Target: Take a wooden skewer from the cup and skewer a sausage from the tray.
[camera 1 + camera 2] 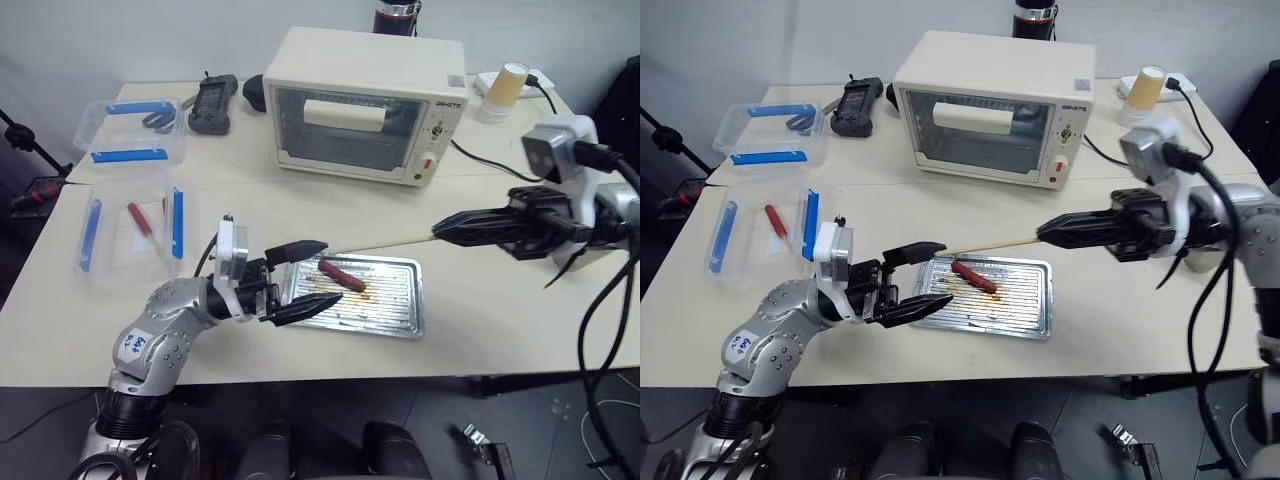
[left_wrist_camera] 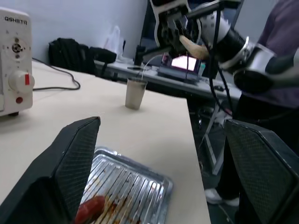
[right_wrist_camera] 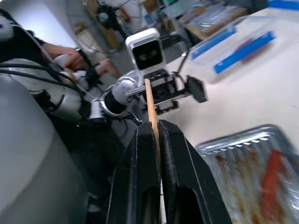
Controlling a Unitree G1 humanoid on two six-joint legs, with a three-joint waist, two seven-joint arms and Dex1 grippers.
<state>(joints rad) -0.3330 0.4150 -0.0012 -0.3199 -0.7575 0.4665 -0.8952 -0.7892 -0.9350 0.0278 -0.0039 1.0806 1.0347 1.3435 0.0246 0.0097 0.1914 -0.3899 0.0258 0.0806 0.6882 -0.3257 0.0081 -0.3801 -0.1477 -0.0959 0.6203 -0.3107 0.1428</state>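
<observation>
We list two silver-grey jointed arms; the left arm point(image 1: 165, 335), lower left of frame, bears a blue-marked white sticker. White camera blocks sit at both wrists. Black two-finger grippers; black cables loop off the right arm point(image 1: 600, 215).

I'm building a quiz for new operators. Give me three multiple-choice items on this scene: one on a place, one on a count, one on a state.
1. Where does the sausage lie?
A. on the tray
B. inside the oven
C. in a plastic box

2. How many sausages are on the tray?
A. three
B. one
C. none

3. What is the right claw doing?
A. open, holding nothing
B. shut on the sausage
C. shut on the skewer

Answers:
1 A, it rests on the tray's ribbed bottom.
2 B, a single one shows.
3 C, the stick juts from its closed fingers.
</observation>
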